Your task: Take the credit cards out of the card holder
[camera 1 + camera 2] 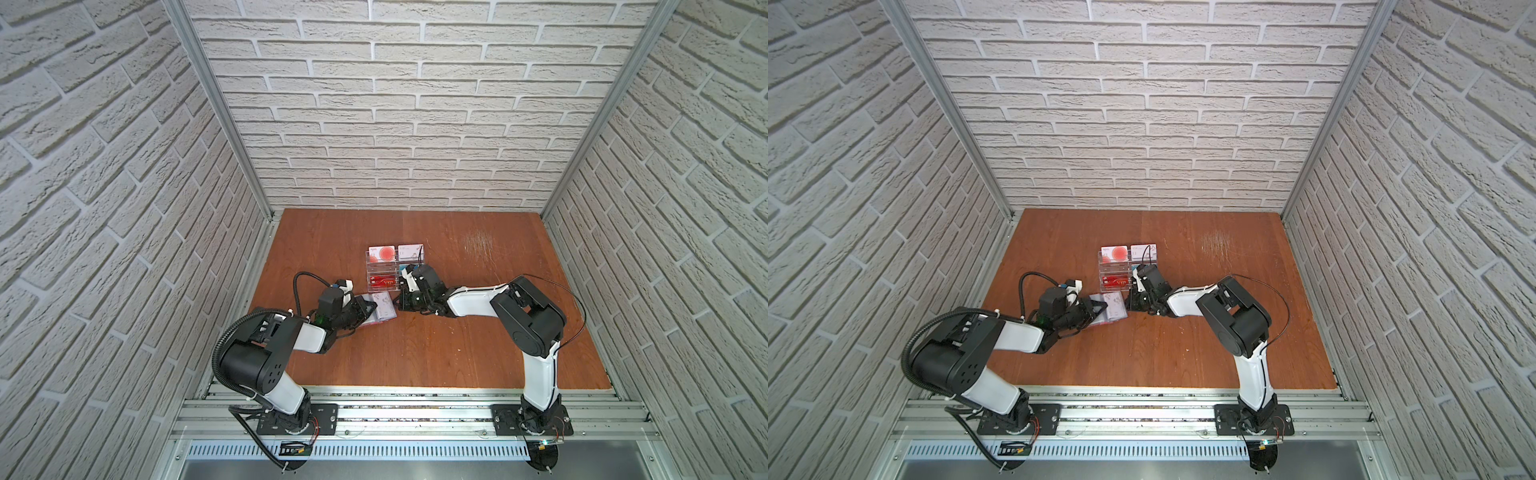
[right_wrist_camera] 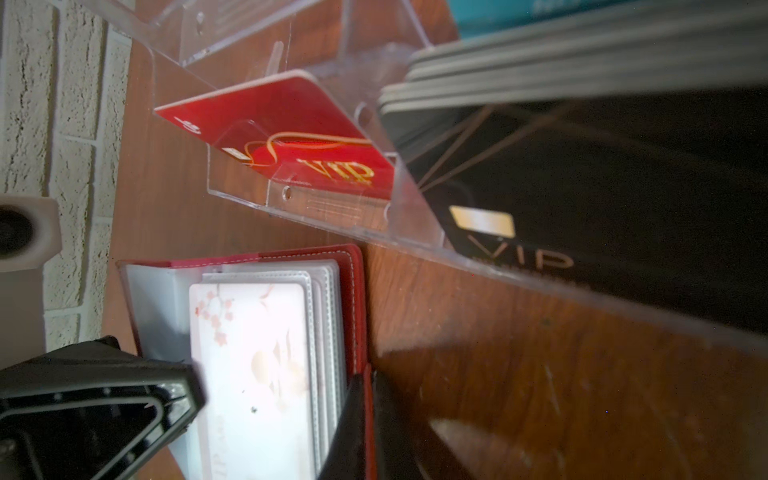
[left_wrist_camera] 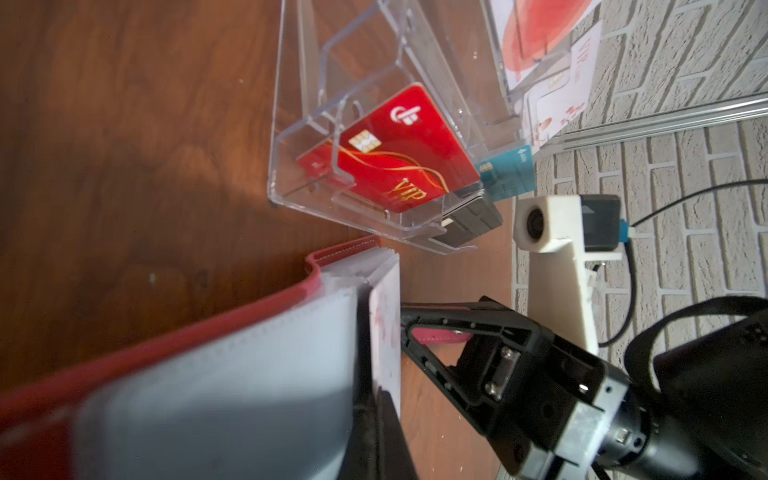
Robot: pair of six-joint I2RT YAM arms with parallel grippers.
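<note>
**Free room:** wide bare table (image 1: 419,357) on the near side between the two arms. More lies open to the right and behind the clear rack (image 1: 384,272).

**Obstacles:**
- Rack, upright mid-table.
- Card holder (image 1: 383,312), just in front of the rack, with only a narrow gap between them.
- Left gripper (image 1: 372,308) and right gripper (image 1: 400,308), both closed, flanking the holder.
- Brick walls (image 1: 415,124) on three sides.

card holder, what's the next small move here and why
Probably draw the left gripper back toward its own arm, sliding the white blossom card out of its sleeve: its fingers look shut on the card's edge, while the right gripper pinches the red cover of the card holder, anchoring it.
</note>
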